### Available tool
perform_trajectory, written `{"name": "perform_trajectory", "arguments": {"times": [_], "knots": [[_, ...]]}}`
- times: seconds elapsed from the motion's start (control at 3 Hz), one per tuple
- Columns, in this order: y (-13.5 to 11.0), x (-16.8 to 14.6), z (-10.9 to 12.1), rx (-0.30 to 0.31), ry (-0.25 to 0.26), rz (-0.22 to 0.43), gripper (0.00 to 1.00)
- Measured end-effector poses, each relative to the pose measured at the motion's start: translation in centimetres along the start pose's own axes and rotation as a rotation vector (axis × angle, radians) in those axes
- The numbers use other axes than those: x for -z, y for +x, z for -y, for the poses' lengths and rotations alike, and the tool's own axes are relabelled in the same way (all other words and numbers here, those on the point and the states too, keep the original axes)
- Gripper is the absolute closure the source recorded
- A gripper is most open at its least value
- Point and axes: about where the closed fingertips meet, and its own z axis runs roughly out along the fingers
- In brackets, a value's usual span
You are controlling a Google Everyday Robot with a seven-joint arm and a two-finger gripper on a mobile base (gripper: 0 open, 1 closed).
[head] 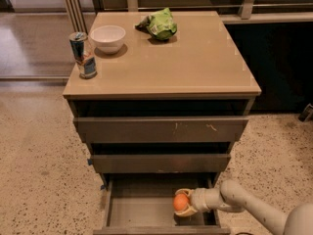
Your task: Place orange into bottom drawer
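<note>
The orange [180,201] is small, round and bright orange. It sits between the fingers of my gripper [184,202], which is shut on it. The gripper reaches in from the right, low inside the pulled-out bottom drawer [132,209], close to its bare grey floor near the right side. The arm [244,204] enters from the lower right corner. I cannot tell whether the orange touches the floor.
The middle drawer [161,163] and the scratched top drawer [161,129] stand slightly out above. On the cabinet top [195,58] are a white bowl [108,37], a drinks can [83,55] and a green snack bag [159,23]. Speckled floor lies around.
</note>
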Motion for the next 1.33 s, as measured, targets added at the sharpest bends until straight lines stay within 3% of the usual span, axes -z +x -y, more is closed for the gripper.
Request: {"name": "perform_trajectory", "arguments": {"times": [0.33,1.33], "knots": [[3.4,-3.6,0.5,-0.018,-0.008,0.026,1.0],[6.0,-8.4,2.5,-0.003,-0.035,0.062,1.0]]}}
